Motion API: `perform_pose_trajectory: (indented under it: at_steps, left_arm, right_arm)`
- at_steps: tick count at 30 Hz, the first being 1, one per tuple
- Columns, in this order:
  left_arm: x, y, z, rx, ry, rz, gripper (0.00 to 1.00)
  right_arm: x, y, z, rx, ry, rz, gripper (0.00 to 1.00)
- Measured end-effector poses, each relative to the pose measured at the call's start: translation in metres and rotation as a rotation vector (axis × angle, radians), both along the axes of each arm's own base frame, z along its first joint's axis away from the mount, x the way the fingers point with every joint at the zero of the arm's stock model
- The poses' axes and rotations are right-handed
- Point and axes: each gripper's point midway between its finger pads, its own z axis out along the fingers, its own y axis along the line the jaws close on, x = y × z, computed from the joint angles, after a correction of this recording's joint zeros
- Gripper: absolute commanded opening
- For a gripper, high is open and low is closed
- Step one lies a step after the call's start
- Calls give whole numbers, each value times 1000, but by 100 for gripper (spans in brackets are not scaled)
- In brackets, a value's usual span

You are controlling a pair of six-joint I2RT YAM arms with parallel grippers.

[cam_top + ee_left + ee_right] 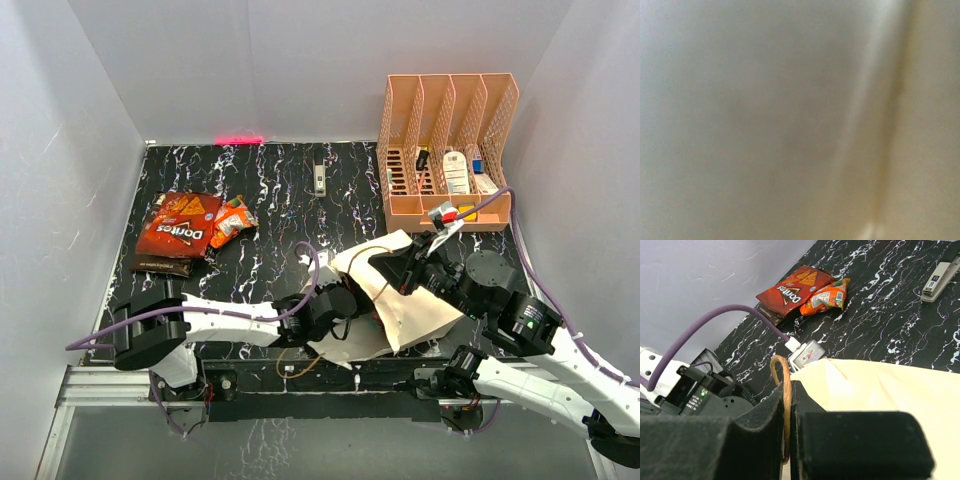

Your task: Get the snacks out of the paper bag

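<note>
Right gripper (788,396) tight on cord handle (779,357)

Light: bright, even, overhead; soft shadows.
Left wrist view: paper bag (790,120) a cream blur.
Right wrist foreground: soft-focused.

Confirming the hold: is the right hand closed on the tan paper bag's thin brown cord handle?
Yes, the right hand is shut with the brown cord handle pinched in it.
</note>
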Motion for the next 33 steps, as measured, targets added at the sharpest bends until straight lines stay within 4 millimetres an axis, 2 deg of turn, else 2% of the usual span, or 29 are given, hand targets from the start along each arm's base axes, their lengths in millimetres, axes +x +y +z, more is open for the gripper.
perform_pose_trajectory:
  at_steps: [7, 10, 12, 19, 20, 22, 26, 33]
  left_arm:
    - [5, -18, -9, -11, -30, 44, 73]
    - [9, -22, -22, -3, -46, 60, 72]
    - [12, -23, -28, 5, -57, 66, 63]
    - [22, -22, -29, 24, -103, 87, 5]
    - [24, -21, -29, 29, -108, 87, 0]
    - [28, -18, -26, 33, -112, 87, 0]
    - [26, -8, -9, 39, -113, 66, 0]
    - [10, 13, 60, -35, -141, -5, 0]
  right_arm:
    - [0, -3, 2, 3, -10, -10, 7]
    - [0, -4, 2, 1, -11, -14, 7]
    - [0, -5, 2, 0, -11, -18, 7]
    - [-3, -16, 1, -2, -11, -38, 7]
    - [-3, -18, 1, -1, -12, -44, 7]
    - [-5, -21, 2, 6, -13, -51, 7]
    - [-6, -25, 1, 14, -11, -59, 7]
    - [-3, -26, -23, -32, 25, -79, 7]
